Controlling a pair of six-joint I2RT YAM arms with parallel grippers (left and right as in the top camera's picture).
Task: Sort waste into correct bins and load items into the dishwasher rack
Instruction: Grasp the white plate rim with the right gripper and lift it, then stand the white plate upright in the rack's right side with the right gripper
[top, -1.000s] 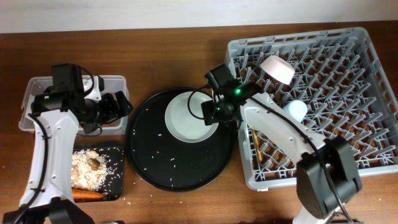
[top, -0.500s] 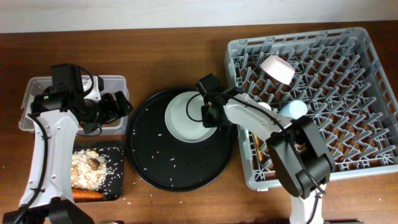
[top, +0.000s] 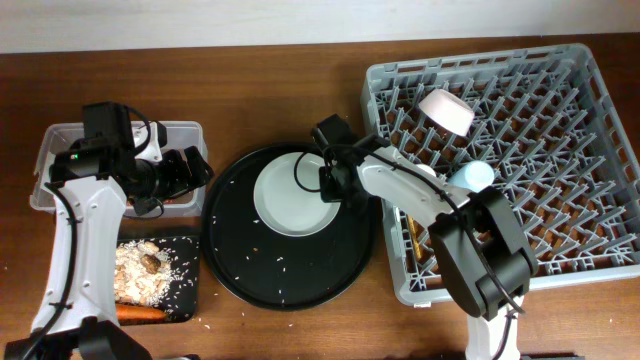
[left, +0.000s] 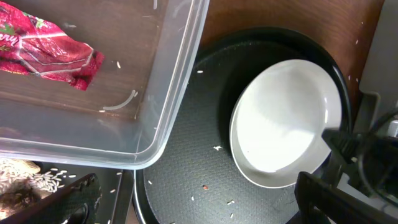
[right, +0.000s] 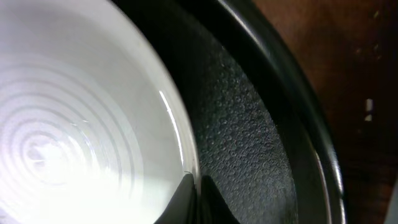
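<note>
Though crowded, wooden table (top: 280, 60) below pale wall (top: 300, 15); left tool (top: 197, 170) spread, right tool (top: 325, 183) unclear.

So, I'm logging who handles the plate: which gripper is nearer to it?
Right. The right gripper sits at the plate's right edge; the left gripper is off to its left, by the clear tub.

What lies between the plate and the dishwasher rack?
In the overhead view, the right gripper sits at the right edge of the plate; beyond it, only the rim of the round black tray before the dishwasher rack.
</note>
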